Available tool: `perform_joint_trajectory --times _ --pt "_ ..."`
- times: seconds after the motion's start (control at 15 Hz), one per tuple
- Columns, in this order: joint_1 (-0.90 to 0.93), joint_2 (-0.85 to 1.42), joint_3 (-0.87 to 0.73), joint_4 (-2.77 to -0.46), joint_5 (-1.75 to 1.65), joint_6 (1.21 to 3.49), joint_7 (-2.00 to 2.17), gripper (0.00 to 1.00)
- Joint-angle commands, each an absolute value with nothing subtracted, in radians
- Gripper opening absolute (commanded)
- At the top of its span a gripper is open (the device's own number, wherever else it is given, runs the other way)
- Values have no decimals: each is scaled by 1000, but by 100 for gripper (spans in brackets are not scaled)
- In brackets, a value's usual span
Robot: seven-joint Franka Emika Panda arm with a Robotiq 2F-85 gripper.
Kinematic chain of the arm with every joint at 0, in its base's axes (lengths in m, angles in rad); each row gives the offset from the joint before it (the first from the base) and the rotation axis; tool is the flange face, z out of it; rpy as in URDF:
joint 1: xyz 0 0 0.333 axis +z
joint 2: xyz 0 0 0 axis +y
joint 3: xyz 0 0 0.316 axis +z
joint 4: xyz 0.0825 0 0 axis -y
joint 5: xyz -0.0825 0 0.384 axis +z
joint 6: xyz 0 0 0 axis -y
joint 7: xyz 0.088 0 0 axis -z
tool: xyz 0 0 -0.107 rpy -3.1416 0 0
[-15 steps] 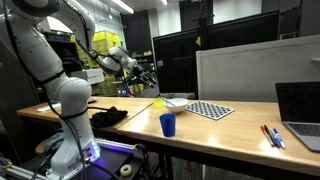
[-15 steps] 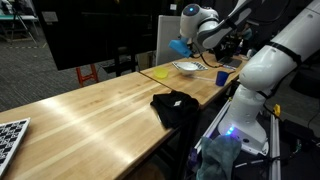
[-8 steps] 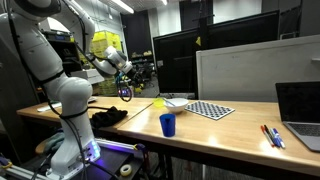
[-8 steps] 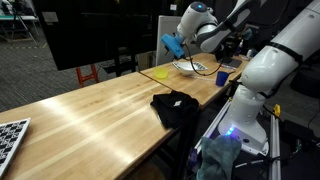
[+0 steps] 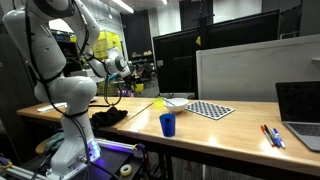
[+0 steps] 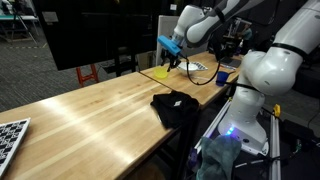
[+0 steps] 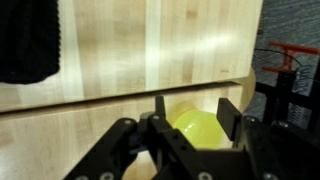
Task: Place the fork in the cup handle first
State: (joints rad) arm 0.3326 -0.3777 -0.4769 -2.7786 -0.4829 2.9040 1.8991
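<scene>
Gripper [image 6: 173,55], part open without the fork, hangs above a yellow dish [image 7: 200,128] near the counter's [image 6: 90,110] corner; the cup [image 5: 167,124] stands well apart.

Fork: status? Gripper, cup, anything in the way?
Gripper looks part open, without fork, above yellow item. Cup upright, apart. Pale bowl lies between.

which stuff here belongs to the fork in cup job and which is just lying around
Job: slim bluish fork, seemingly not held in the tool; small blue cup.
Lying about: black cloth; yellow round object; pale shallow bowl; checkerboard sheet; red and blue pens; grey laptop.
</scene>
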Motion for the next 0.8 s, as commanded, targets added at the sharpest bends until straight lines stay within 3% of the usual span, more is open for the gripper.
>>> perform_joint_trajectory --times 0.0,0.33,0.4,0.73 --pt "372 -470 -522 -2767 -205 2641 1688 83" --pt "10 -455 -249 -2639 42 2251 1588 83" --pt "8 -423 -221 -2681 75 2365 1538 58" --pt "-64 -433 -180 -2637 67 2268 1553 58"
